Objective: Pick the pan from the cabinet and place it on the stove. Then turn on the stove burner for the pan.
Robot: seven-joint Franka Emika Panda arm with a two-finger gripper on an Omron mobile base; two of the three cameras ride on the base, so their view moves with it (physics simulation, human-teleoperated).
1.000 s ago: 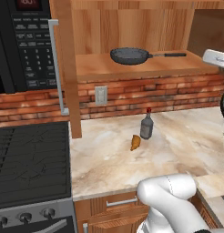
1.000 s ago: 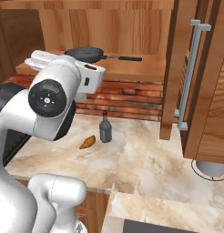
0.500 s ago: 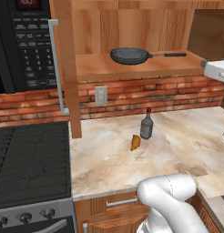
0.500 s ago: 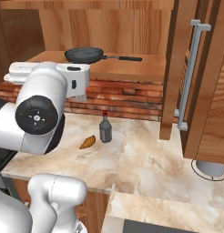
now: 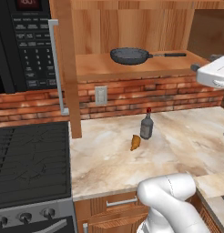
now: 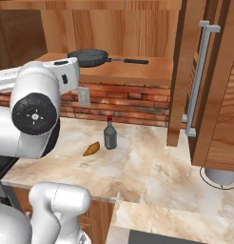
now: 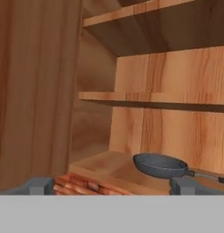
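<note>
Well apart: open pincer (image 7: 111, 185), pan (image 7: 160, 164) on cabinet (image 7: 109, 166) shelf.

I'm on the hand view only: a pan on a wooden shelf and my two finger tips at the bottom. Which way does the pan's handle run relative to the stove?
Observer: In the left base view the pan sits on the bottom shelf of the open cabinet, handle pointing right, away from the stove.
Operator: Anything on the counter under that shelf?
Observer: Yes, a small dark bottle with a red cap, and a small orange-brown item lying beside it.
Operator: Is a door in my way?
Observer: The right base view shows the cabinet door swung open, to the right of the pan.
</note>
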